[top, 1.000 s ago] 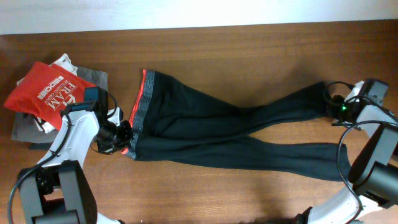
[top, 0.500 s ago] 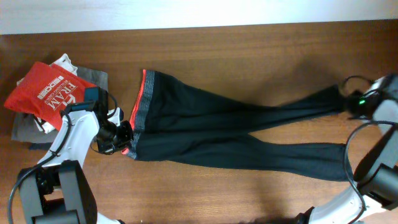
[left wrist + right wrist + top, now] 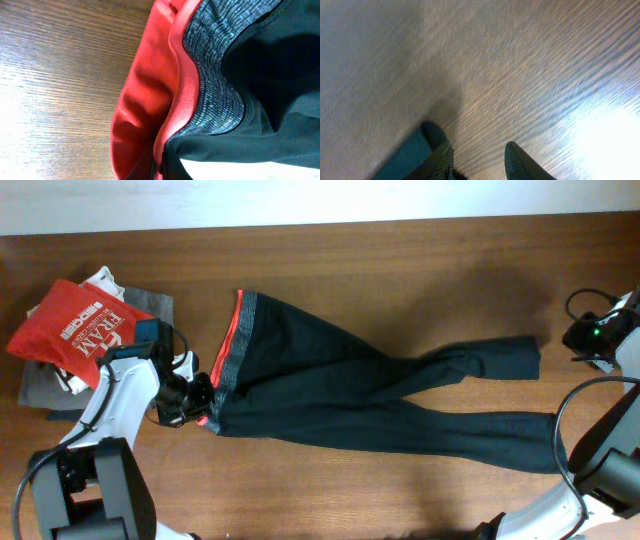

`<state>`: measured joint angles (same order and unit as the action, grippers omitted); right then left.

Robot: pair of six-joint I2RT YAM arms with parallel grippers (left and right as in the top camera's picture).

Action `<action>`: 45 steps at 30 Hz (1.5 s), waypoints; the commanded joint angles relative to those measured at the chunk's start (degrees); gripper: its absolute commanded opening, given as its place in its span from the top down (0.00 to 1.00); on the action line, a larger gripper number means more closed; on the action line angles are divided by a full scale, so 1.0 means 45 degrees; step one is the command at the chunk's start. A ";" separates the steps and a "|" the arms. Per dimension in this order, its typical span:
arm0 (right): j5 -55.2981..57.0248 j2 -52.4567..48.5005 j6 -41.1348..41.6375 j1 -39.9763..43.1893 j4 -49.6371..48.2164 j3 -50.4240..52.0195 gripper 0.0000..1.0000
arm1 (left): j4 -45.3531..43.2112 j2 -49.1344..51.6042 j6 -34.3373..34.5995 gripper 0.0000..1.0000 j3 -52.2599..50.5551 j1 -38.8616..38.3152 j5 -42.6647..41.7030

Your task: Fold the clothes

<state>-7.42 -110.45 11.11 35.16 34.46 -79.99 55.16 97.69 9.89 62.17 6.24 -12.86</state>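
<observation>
The black leggings [image 3: 350,385] lie stretched across the table, waistband at the left and both leg ends at the right. The upper leg's cuff [image 3: 525,357] lies flat and free. My left gripper [image 3: 203,406] is shut on the lower corner of the grey waistband [image 3: 232,350]. In the left wrist view the orange-red lining [image 3: 145,105] and the grey band [image 3: 215,80] run through the middle. My right gripper [image 3: 588,338] is open and empty, to the right of the upper cuff. Its fingers [image 3: 520,162] hang over bare wood with nothing between them.
A red T-shirt with white print [image 3: 75,328] lies on grey folded garments [image 3: 45,388] at the far left, just behind my left arm. The table's back edge [image 3: 320,225] meets a white wall. A black cable [image 3: 580,305] loops near my right gripper.
My right gripper pulled the upper leg to the right, let go of the cuff and moved on to the right. The cuff dropped flat. The waistband's top shifted slightly right. The left arm stayed put.
</observation>
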 commanded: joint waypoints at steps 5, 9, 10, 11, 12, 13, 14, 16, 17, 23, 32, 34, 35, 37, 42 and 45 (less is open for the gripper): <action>-0.0325 0.0131 -0.0044 -0.0107 0.2521 -0.0121 0.60 | -0.0369 -0.0287 -0.0068 0.96 0.0170 0.0068 0.0019; -0.0301 0.0131 -0.0423 -0.0165 0.3905 -0.0126 0.60 | -0.0423 -0.0287 -0.0073 0.99 0.0175 0.0068 -0.0010; -0.0316 0.0151 -0.0423 -0.0146 0.4308 -0.0126 0.61 | -0.0418 -0.0291 -0.0073 1.00 0.0175 0.0068 -0.0005; -0.0321 0.0180 -0.0418 -0.0141 0.4571 -0.0126 0.60 | -0.0413 -0.0291 -0.0073 1.00 0.0175 0.0068 -0.0010; -0.0321 0.0243 -0.0418 -0.0141 0.4930 -0.0126 0.60 | -0.0403 -0.0316 -0.0073 1.00 0.0175 0.0068 -0.0019; -0.0316 0.0340 -0.0427 -0.0146 0.5299 -0.0126 0.61 | -0.0403 -0.0340 -0.0078 1.00 0.0175 0.0068 -0.0058; -0.0321 0.0447 -0.0525 -0.0165 0.5566 -0.0126 0.61 | -0.0398 -0.0379 -0.0078 1.00 0.0175 0.0068 -0.0058; -0.0316 0.0792 -0.0724 -0.0277 0.6169 -0.0126 0.60 | -0.0510 -0.0495 -0.0073 1.00 0.0175 0.0068 -0.0068; -0.0316 0.0933 -0.0733 -0.0316 0.6334 -0.0126 0.60 | -0.0631 -0.0529 -0.0073 0.99 0.0175 0.0068 -0.0146; -0.0359 0.1277 -0.0753 -0.0782 0.7412 -0.0121 0.59 | -0.1277 -0.0573 -0.0078 0.76 0.0175 0.0068 -0.1389; -0.0209 0.1273 -0.0753 -0.1083 0.8189 -0.0097 0.57 | -0.0976 -0.0573 -0.0126 0.65 0.0175 0.0068 -0.1598; -0.0214 0.1273 -0.0753 -0.1083 0.8194 -0.0097 0.54 | -0.1311 -0.0573 -0.0126 0.64 0.0175 0.0034 -0.1632; -0.0214 0.1273 -0.0758 -0.1083 0.8194 -0.0097 0.52 | -0.1428 -0.0573 -0.0126 0.64 0.0175 0.0029 -0.1632; -0.0214 0.1263 -0.0753 -0.1083 0.8184 -0.0097 0.42 | -0.1617 -0.0573 -0.0126 0.64 0.0170 -0.0029 -0.1622; -0.0209 0.1229 -0.0869 -0.1083 0.8417 -0.0097 0.42 | -0.2040 -0.0568 -0.0121 0.70 0.0170 -0.0359 -0.1627; -0.0214 0.1307 -0.0957 -0.1083 0.8709 -0.0097 0.46 | -0.2113 -0.0573 -0.0126 0.82 0.0170 -0.0641 -0.1622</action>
<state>-8.47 -105.80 7.25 30.63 72.84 -80.03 45.89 96.84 9.93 62.22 4.60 -19.18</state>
